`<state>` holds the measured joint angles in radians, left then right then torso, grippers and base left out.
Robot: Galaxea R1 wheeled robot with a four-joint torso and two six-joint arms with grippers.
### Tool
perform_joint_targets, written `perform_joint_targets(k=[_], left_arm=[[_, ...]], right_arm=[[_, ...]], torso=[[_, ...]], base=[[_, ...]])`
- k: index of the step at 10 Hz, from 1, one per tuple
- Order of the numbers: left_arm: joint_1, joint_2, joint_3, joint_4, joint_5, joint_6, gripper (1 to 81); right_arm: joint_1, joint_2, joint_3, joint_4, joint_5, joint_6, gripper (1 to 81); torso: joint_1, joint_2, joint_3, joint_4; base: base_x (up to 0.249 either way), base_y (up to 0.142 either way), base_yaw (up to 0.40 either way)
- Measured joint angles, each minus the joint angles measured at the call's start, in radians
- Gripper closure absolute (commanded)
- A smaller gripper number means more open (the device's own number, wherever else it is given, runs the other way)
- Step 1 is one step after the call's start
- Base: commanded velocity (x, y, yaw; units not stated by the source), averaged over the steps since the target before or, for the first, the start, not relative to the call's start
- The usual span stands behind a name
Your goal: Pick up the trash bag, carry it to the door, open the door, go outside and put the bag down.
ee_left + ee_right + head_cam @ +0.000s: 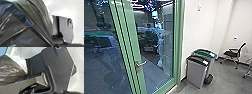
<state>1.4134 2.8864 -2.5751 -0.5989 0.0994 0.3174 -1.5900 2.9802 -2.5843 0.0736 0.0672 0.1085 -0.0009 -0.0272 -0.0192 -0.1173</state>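
Observation:
The glass door with a green frame [130,45] stands on the left side of the head view, its silver lever handle [141,64] low on the upright green post. In the left wrist view the black trash bag [25,26] looms large, pulled into long folds close to the camera. The same bag [11,70] appears in the right wrist view, beyond a grey bar of the robot. What grips the bag is hidden, and how either gripper stands cannot be made out.
Two grey bins, one with a black lid [197,72] and one with a green lid [205,53], stand against the white wall right of the door. A black chair [234,53] is farther right on the grey floor [224,80].

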Motion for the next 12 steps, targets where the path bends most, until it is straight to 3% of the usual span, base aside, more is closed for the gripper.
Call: perform_joint_targets(k=[12], left_arm=[[0.000,0.000,0.000,0.000,0.000,0.000,81.1]], right_arm=[[0.000,0.000,0.000,0.000,0.000,0.000,1.0]], torso=[[0.000,0.000,0.000,0.000]], base=[[0.193,0.000,0.000]])
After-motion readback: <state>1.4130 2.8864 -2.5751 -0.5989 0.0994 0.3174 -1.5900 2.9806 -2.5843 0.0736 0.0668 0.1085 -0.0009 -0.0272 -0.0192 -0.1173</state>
